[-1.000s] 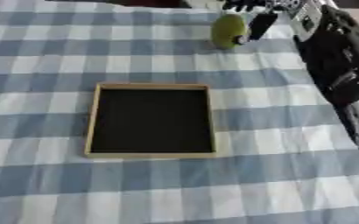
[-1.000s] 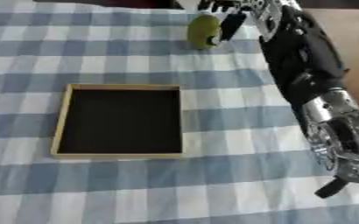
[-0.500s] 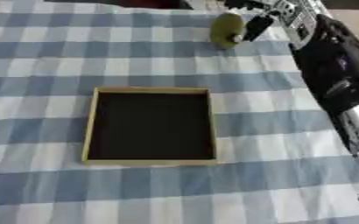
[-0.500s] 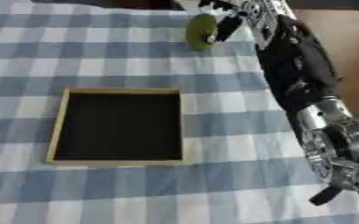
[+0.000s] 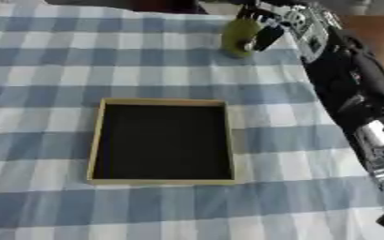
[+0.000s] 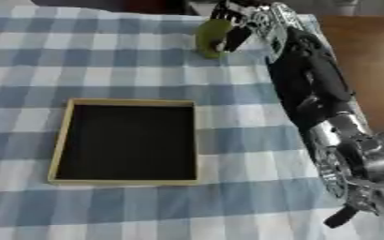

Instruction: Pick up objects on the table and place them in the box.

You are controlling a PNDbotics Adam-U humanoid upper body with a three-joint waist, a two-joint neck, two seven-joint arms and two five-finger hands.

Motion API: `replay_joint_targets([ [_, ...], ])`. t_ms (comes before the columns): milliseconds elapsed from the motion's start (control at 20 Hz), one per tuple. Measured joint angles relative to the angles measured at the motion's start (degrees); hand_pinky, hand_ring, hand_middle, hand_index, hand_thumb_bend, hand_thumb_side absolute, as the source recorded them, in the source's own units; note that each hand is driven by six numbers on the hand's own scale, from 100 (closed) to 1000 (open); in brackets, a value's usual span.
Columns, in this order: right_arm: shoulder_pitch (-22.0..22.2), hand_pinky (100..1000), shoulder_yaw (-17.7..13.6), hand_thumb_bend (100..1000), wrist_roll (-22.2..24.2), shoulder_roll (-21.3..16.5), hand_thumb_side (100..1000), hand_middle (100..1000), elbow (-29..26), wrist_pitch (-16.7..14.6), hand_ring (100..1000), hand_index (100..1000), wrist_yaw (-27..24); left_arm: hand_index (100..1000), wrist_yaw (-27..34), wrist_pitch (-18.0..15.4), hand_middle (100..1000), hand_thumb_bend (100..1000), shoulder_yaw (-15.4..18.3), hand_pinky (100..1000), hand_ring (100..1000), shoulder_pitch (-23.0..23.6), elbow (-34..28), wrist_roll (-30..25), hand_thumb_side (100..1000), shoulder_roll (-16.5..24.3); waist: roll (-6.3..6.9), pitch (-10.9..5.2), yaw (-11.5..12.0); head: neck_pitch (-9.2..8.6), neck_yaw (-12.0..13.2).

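In the left eye view, the shallow wooden box with a black floor sits on the blue-and-white checked tablecloth and holds nothing, so by the look of it no object has been delivered yet. The 1 object in sight, a rounded yellow-green fruit-like thing, is at the far edge of the table, well apart from the box. The robot's right hand, black with silver parts, reaches it from the upper right, its fingers curled down over the object's right side in a grasp. Whether the object rests on the cloth or is just raised cannot be told. In the right eye view, the same hand wraps the green object from above and from the right, dark fingers lying across its face. The remaining work appears to be carrying it toward the box and releasing it inside. The left hand shows in neither view.
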Motion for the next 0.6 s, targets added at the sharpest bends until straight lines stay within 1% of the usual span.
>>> replay_joint_targets([
  [100,0.0,741,0.0,203,0.6,0.0,100,561,0.0,-0.4,671,666,-0.3,844,0.0,0.0,746,100,0.0,679,506,0.0,0.0,0.0,567,0.0,0.00,-0.01,-0.1,0.02,0.0],
  [150,0.0,731,0.0,191,0.8,0.0,100,547,0.0,-0.6,653,652,-0.6,844,0.0,0.0,746,100,0.0,679,506,0.0,0.0,0.0,568,0.0,0.00,-0.02,-0.1,0.07,0.0],
  [200,0.0,731,0.0,189,0.9,0.0,100,547,0.0,-0.6,653,651,-1.0,844,0.0,0.0,746,100,0.0,679,506,0.0,0.0,0.0,568,0.0,0.00,-0.06,-0.2,0.16,0.0],
  [300,0.0,715,0.0,165,0.8,0.0,100,510,0.0,-0.8,626,603,-2.0,844,0.0,0.0,746,100,0.0,680,506,0.0,0.0,0.0,568,0.0,0.00,-0.17,-0.4,0.52,0.0],
  [400,0.0,709,0.1,145,0.7,0.0,100,493,0.0,-0.9,613,582,-2.8,844,0.0,0.1,746,100,0.0,680,507,0.1,0.0,-0.1,567,0.0,0.00,-0.46,-0.4,0.75,0.1],
  [450,0.1,704,0.2,107,0.5,0.0,100,465,0.0,-1.1,599,546,-3.3,844,0.0,0.2,746,100,0.0,680,507,0.1,0.0,-0.1,567,0.0,-0.01,-0.68,-0.5,0.99,0.1],
  [600,0.5,688,0.8,100,-0.1,-0.1,100,423,0.0,-1.9,571,494,-4.8,844,0.0,0.4,746,100,0.0,680,508,0.2,0.0,-0.1,566,0.0,-0.05,-1.33,-0.8,1.53,0.3],
])
